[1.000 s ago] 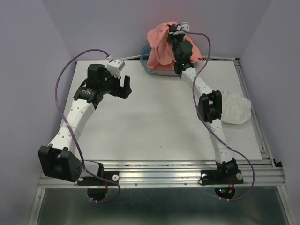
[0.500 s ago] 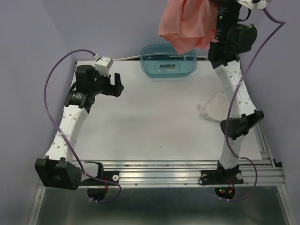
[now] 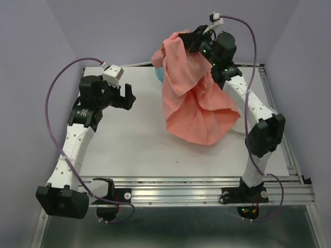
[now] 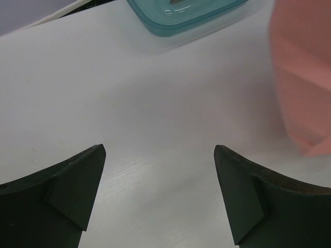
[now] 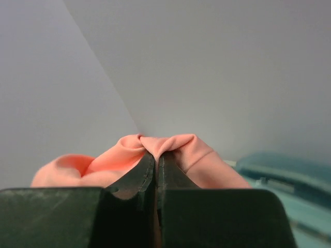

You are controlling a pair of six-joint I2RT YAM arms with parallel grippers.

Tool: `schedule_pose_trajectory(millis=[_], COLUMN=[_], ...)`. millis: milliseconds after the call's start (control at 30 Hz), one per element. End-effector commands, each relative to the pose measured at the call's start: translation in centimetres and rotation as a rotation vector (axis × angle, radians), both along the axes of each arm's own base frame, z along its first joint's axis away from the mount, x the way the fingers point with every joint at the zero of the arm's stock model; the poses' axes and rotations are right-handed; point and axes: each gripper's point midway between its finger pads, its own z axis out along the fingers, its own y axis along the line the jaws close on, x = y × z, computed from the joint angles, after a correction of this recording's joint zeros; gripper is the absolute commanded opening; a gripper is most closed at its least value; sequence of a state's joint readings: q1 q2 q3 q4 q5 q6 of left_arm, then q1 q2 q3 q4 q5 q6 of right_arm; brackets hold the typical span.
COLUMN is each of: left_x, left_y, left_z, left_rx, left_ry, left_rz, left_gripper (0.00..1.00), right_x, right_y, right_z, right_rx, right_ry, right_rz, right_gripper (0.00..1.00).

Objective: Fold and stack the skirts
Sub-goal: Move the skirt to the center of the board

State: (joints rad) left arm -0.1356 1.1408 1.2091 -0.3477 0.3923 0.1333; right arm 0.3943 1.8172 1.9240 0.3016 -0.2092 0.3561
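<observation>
From above, the right hand was clamped on an edge of the salmon-pink skirt, which hung unfolded, its lower part in the air above the tabletop. The left hand was fully spread, empty, well apart from the cloth. The skirt hid most of the teal tub, and the white skirt could not be made out. Nothing looked folded or stacked, so nearly the whole task seemed left.

The left wrist view showed the tub with no cloth in the part visible.

The right wrist view showed the jaws shut on a pinch of pink fabric.
</observation>
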Motion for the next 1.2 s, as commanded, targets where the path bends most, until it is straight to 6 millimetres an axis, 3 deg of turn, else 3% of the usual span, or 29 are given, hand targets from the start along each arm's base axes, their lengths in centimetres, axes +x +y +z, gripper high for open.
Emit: schedule_pose_trajectory(millis=[0, 33, 133, 200, 233, 333, 367, 467, 500, 533, 567, 600, 667, 700, 767, 800, 900, 1033, 1133, 1167], left_x=[-0.5, -0.6, -0.5, -0.4, -0.4, -0.2, -0.2, -0.2, 0.0, 0.0, 0.0, -0.2, -0.3, -0.3, -0.5, -0.5, -0.8, -0.4, 0.4, 0.8], left_y=[0.7, 0.8, 1.5, 1.9, 2.0, 2.1, 2.1, 1.8, 1.6, 1.5, 1.4, 1.0, 0.8, 0.7, 0.5, 0.5, 0.0, -0.3, -1.1, -2.0], left_z=[1.3, 1.5, 2.0, 2.4, 2.7, 2.6, 2.5, 1.6, 1.0, 0.8, 0.5, 0.1, -1.1, -1.5, -2.9, -3.5, -5.4, -7.4, -9.0, -10.1], left_rx=[0.020, 0.017, 0.011, 0.009, 0.010, 0.024, 0.039, 0.060, 0.075, 0.078, 0.084, 0.085, 0.111, 0.117, 0.150, 0.166, 0.208, 0.208, 0.187, 0.187], left_ry=[-0.070, -0.072, -0.078, -0.088, -0.096, -0.104, -0.109, -0.095, -0.082, -0.080, -0.068, -0.059, -0.038, -0.033, -0.014, -0.005, 0.024, 0.061, 0.100, 0.130], left_rz=[0.011, 0.017, 0.034, 0.037, 0.036, 0.020, 0.007, -0.028, -0.052, -0.065, -0.082, -0.115, -0.152, -0.160, -0.195, -0.201, -0.238, -0.247, -0.241, -0.256], left_gripper=[0.99, 0.99, 0.99, 0.98, 0.98, 0.99, 0.98, 0.98, 0.98, 0.98, 0.98, 0.97, 0.97, 0.97, 0.97, 0.97, 0.96, 0.94, 0.90, 0.87], right_x=[0.1, -0.5, -2.0, -5.3, -5.9, -9.3, -11.3, -14.9, -17.1, -17.8, -19.4, -19.8, -22.2, -22.1, -22.4, -21.9, -20.5, -20.0, -20.3, -20.8], right_y=[2.5, 3.3, 5.2, 5.8, 5.9, 5.3, 4.3, 2.0, 0.2, -0.2, -1.5, -2.8, -5.3, -6.7, -8.5, -9.4, -11.1, -11.1, -8.2, -6.5], right_z=[-2.7, -1.3, -0.9, -0.5, -3.4, -8.4, -12.9, -21.7, -27.5, -29.3, -32.8, -35.9, -40.8, -43.1, -43.7, -43.6, -41.0, -36.5, -33.6, -33.5], right_rx=[0.010, 0.042, 0.049, -0.010, -0.075, -0.207, -0.311, -0.537, -0.694, -0.704, -0.810, -0.893, -1.024, -1.096, -1.136, -1.133, -1.109, -1.080, -0.971, -0.959], right_ry=[0.134, 0.162, 0.212, 0.213, 0.258, 0.336, 0.389, 0.461, 0.484, 0.528, 0.569, 0.622, 0.763, 0.846, 0.924, 0.936, 0.901, 0.843, 0.820, 0.822], right_rz=[0.138, 0.179, 0.301, 0.422, 0.443, 0.507, 0.509, 0.537, 0.566, 0.572, 0.608, 0.595, 0.640, 0.603, 0.588, 0.560, 0.463, 0.426, 0.444, 0.484], right_gripper=[0.01, 0.01, 0.01, 0.01, 0.01, 0.01, 0.01, 0.01, 0.01, 0.01, 0.01, 0.01, 0.12, 0.24, 0.32, 0.48, 0.73, 0.74, 0.70, 0.69])
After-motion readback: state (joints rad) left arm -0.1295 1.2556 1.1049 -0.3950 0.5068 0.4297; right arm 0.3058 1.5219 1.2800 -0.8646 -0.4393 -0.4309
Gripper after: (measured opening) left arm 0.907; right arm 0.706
